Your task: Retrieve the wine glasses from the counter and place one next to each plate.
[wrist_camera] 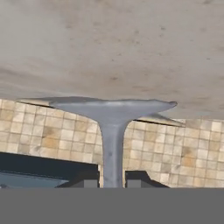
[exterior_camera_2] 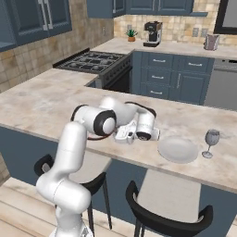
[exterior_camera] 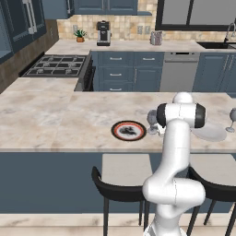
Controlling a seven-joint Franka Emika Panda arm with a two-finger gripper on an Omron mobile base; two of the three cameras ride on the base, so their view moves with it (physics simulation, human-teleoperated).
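Observation:
In the hand view my gripper [wrist_camera: 112, 182] is shut on the thin stem of a wine glass [wrist_camera: 112, 144]. The glass's round foot [wrist_camera: 113, 108] sits at the marble counter [wrist_camera: 109, 43]; this view is rolled upside down. From the left base view the same wine glass [exterior_camera: 152, 120] stands just right of the red-rimmed patterned plate [exterior_camera: 129, 131], partly behind my arm. The pale plate [exterior_camera_2: 178, 149] lies further right, and a second wine glass [exterior_camera_2: 211, 141] stands upright on its right side, apart from my hand.
Two dark bar stools [exterior_camera: 117, 191] stand under the counter's near edge by my base. Across the kitchen are a stove [exterior_camera: 57, 65], a coffee machine [exterior_camera: 103, 33], a small plant [exterior_camera: 80, 35] and a sink [exterior_camera: 220, 44].

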